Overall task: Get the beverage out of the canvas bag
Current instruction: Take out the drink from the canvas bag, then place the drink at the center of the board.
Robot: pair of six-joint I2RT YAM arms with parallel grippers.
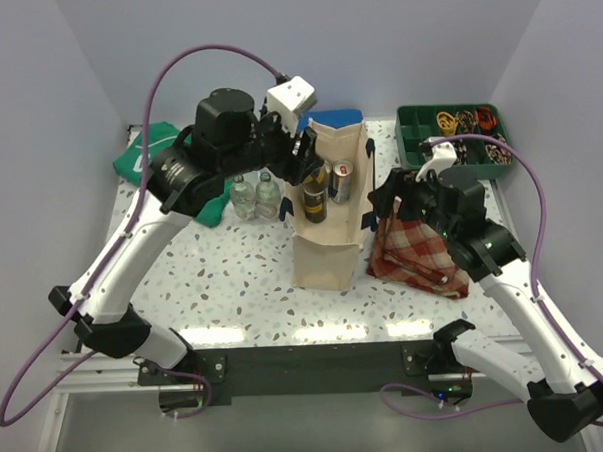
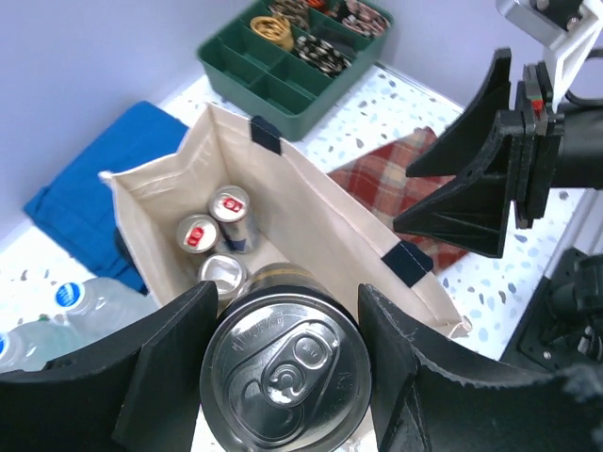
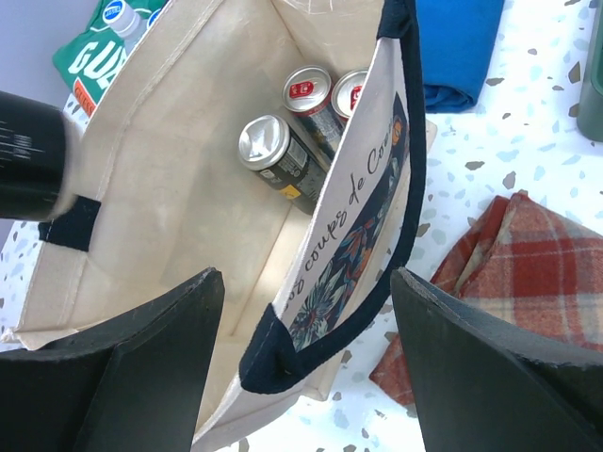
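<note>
**Dark can held over the open tote**

At the far left lies a green item with white lettering (image 1: 143,155). Two clear water bottles (image 1: 255,196) stand just left of the canvas bag (image 1: 328,257).

The left gripper (image 2: 285,325) is clamped on a dark can (image 2: 287,377), one finger pressed to each side just under its silver top. The top camera shows this can upright at the left side of the bag's open mouth, mostly clear of the rim.

The bag stands upright mid-table. Three more cans (image 3: 283,141) sit at the bottom of its far end. A folded blue cloth (image 1: 342,116) lies just beyond it.

The right gripper (image 3: 301,363) has its fingers spread wide, just outside the bag's right wall, with nothing between them. A red plaid cloth (image 1: 415,253) lies right of the bag, under that arm. A green compartment tray (image 1: 408,146) sits at the far right.
</note>
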